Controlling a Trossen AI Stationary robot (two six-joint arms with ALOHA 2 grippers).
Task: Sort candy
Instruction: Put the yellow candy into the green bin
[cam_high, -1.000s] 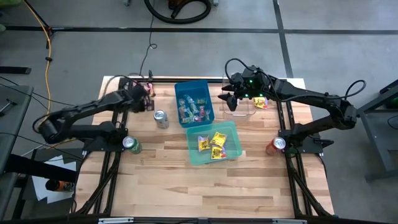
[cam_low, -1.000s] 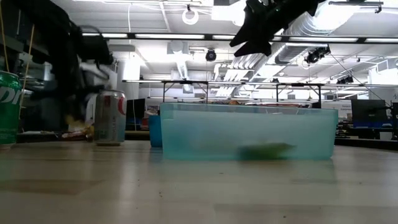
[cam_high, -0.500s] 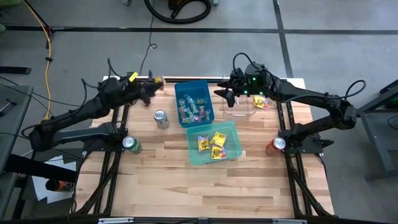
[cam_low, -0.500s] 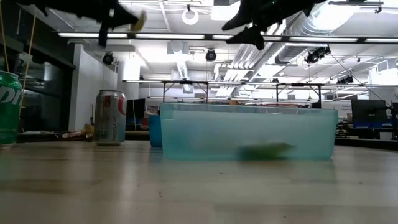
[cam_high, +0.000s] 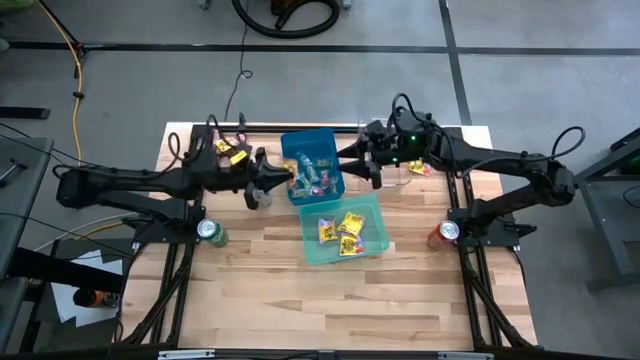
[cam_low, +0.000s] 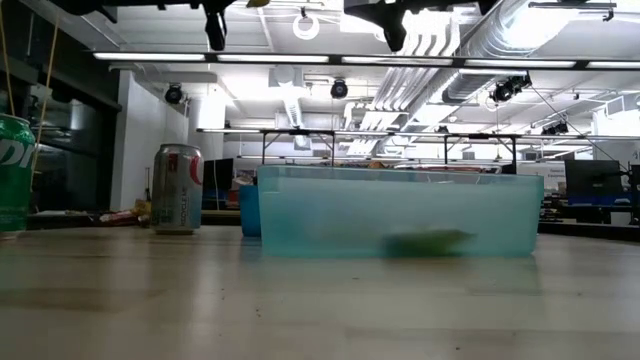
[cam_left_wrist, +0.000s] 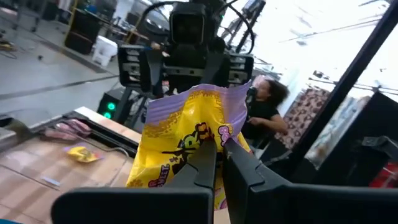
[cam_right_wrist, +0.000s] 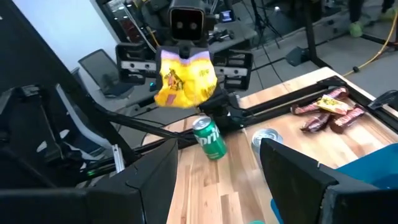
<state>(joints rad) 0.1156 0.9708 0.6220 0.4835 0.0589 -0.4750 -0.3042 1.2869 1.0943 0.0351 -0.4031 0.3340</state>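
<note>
High view: moved in from the upper-left table corner, left gripper (cam_high: 285, 180) now centre-left beside the blue bin (cam_high: 331, 141), clamped on a yellow candy packet (cam_high: 291, 181); drop likely next. Right gripper (cam_high: 362, 165) open, empty, centre-right.

Left wrist view: fingers (cam_left_wrist: 205, 163) pinched shut on packet, centre frame.

Right wrist view: packet raised, upper centre.
</note>
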